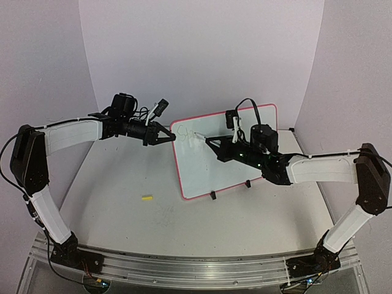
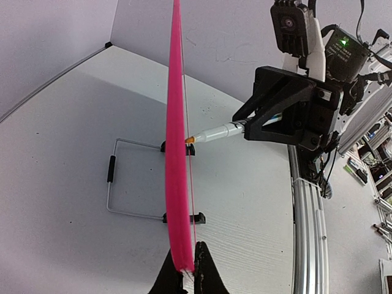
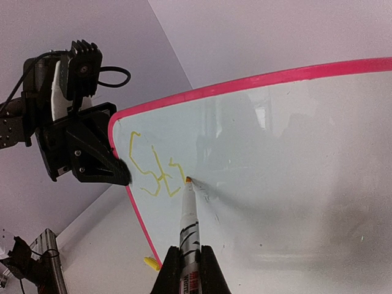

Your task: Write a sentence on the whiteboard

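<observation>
The whiteboard point(image 1: 211, 174), white with a pink-red rim, stands tilted on its black feet at mid-table. My left gripper point(image 1: 171, 137) is shut on its upper left corner; the left wrist view shows the jaws point(image 2: 188, 271) pinching the pink edge point(image 2: 176, 153). A white marker point(image 3: 191, 226) sits in my shut right gripper point(image 3: 187, 264), its orange tip touching the board face point(image 3: 294, 159). The sentence point(image 3: 153, 171) is a few yellow strokes near the top left corner, just left of the tip. From the left wrist view the marker point(image 2: 217, 131) meets the board from the right.
A small yellow cap point(image 1: 147, 198) lies on the table left of the board, also visible at the board's lower edge as a yellow cap point(image 3: 150, 263). A wire stand point(image 2: 110, 184) props the board from behind. Purple walls close in the back and sides.
</observation>
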`<state>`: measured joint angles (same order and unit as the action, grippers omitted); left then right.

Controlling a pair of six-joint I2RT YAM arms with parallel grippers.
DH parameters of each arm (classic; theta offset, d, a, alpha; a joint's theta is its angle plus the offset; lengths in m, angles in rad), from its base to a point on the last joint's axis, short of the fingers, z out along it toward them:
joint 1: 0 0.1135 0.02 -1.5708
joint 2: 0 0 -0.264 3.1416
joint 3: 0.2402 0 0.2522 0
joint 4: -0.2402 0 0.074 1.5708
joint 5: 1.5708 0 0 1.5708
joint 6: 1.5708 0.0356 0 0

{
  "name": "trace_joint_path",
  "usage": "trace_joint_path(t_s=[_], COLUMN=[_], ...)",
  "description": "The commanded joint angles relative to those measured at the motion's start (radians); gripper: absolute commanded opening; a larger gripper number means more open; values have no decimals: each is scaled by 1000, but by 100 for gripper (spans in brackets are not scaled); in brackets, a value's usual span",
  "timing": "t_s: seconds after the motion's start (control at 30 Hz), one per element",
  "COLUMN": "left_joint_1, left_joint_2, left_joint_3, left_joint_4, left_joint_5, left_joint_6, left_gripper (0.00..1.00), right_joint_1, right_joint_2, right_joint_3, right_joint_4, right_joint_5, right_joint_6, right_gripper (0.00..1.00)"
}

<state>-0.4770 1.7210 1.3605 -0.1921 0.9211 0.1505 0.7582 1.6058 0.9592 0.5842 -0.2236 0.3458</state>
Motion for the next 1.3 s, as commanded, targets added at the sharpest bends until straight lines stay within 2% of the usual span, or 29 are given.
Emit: trace_joint_path(t_s=[0.0,0.27,0.6,1.27], left_joint_1=[-5,-5,-5,-6], left_joint_2=[-17,-17,-20,-24], left_joint_3=[3,3,2,2], left_joint_4=[-46,-46,-47,-50], left_joint_5=[-22,-23,-25,-24], left_joint_6=[56,56,57,60], left_gripper=[0,0,0,0], right_joint_1=[-3,-3,-3,-5], right_joint_2=[-22,-32,-118,-47], right_joint_3=[-3,-14,-72,-31], right_joint_4=[34,36,72,61], right_joint_5=[71,56,5,47], right_joint_6=[8,7,0,-1], right_gripper=[0,0,0,0])
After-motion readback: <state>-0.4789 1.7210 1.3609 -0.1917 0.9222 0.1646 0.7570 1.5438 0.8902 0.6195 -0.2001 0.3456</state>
